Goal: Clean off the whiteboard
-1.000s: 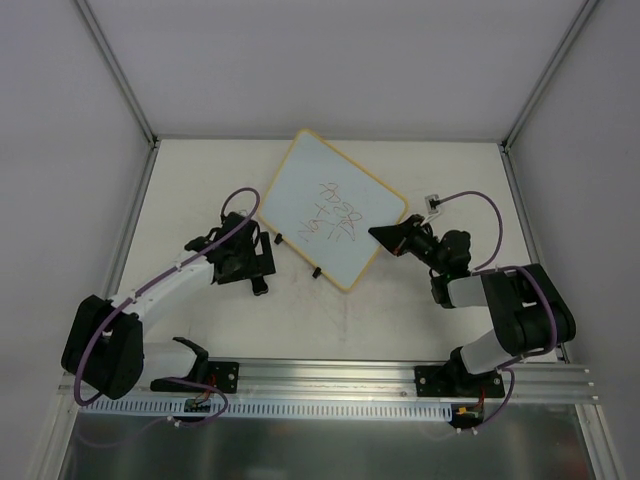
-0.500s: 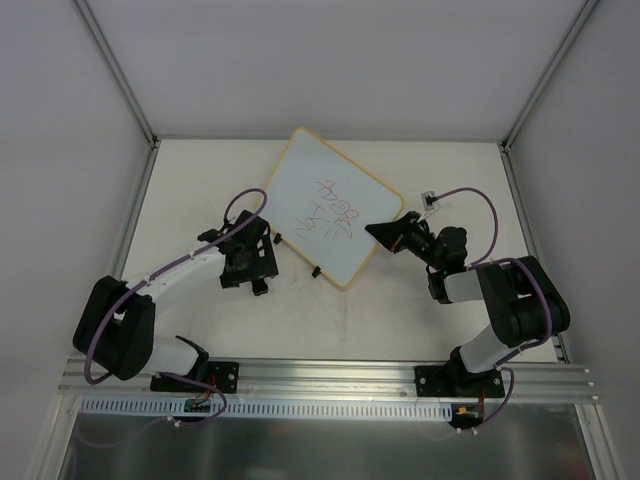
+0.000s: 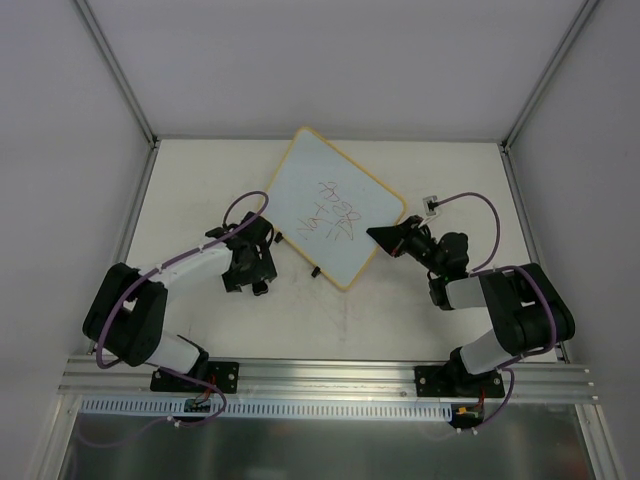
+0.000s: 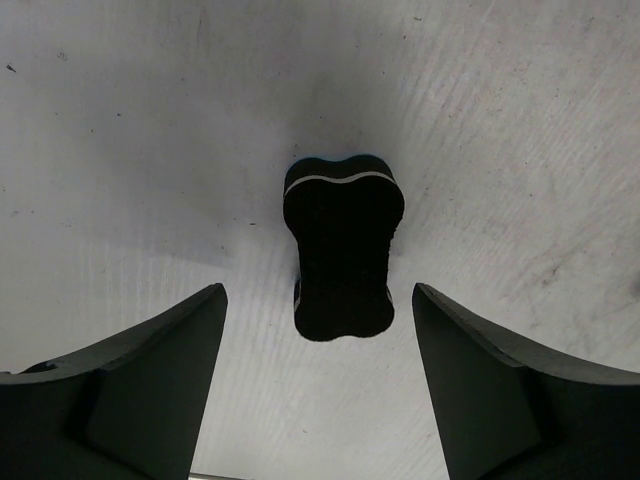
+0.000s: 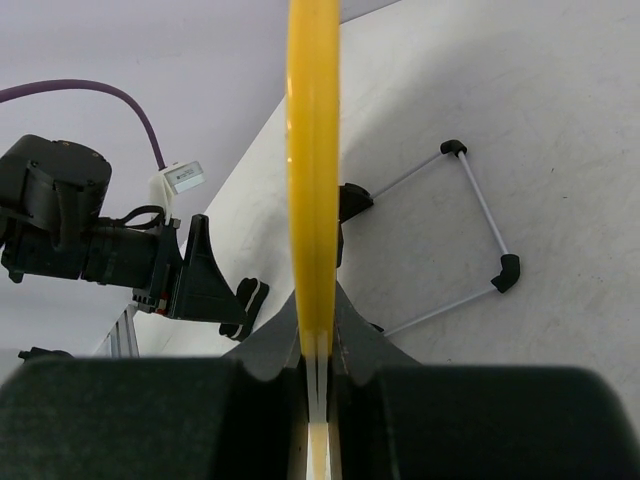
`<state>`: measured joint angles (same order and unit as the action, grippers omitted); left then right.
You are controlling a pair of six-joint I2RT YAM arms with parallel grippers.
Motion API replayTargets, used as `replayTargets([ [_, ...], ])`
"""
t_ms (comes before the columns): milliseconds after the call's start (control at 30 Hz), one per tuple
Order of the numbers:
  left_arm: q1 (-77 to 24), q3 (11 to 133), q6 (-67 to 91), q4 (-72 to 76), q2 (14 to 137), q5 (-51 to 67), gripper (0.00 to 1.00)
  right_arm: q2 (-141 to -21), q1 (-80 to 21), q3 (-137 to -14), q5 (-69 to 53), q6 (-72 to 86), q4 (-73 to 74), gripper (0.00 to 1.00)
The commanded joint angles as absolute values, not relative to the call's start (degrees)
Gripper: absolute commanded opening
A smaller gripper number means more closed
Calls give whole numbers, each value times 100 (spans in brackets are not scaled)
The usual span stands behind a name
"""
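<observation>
Left claw (image 4: pixel 318 292), jaws spread, straddles the black eraser (image 4: pixel 343 240) at frame centre, presumably to grasp it, while right claw (image 5: pixel 318 350) pinches the whiteboard (image 5: pixel 314 140) rim, steadying it.

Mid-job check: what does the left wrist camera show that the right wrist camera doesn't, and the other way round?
Only the left wrist view: a close view from above of the black eraser lying on the table, between the left arm's open fingers, which do not touch it.

Only the right wrist view: the whiteboard seen edge-on, its yellow rim pinched between the right fingers, and a wire frame with black corner pieces beyond it.

Both: the pale table and the black eraser. A black unit with a purple cable in the right wrist view may be the left arm; I cannot tell.
</observation>
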<state>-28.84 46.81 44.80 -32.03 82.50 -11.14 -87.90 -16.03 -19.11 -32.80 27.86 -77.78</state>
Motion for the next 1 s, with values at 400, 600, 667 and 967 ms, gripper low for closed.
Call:
replayTargets([
  [400, -3015, 5036, 5001, -3261, 8578, -1617, 39, -8745, -1679, -1784, -3604, 2417, -8771, 0],
  [600, -3050, 5001, 5001, -3226, 8710, -1573, 39, -8701, -1661, -1767, -3630, 2443, -8771, 0],
  [667, -3059, 4949, 5001, -3217, 8727, -1608, 40, -8701, -1652, -1767, -3647, 2461, -8771, 0],
  [967, -3067, 4966, 4931, -3164, 8763, -1643, 44, -8710, -1635, -1784, -3665, 2496, -8771, 0],
])
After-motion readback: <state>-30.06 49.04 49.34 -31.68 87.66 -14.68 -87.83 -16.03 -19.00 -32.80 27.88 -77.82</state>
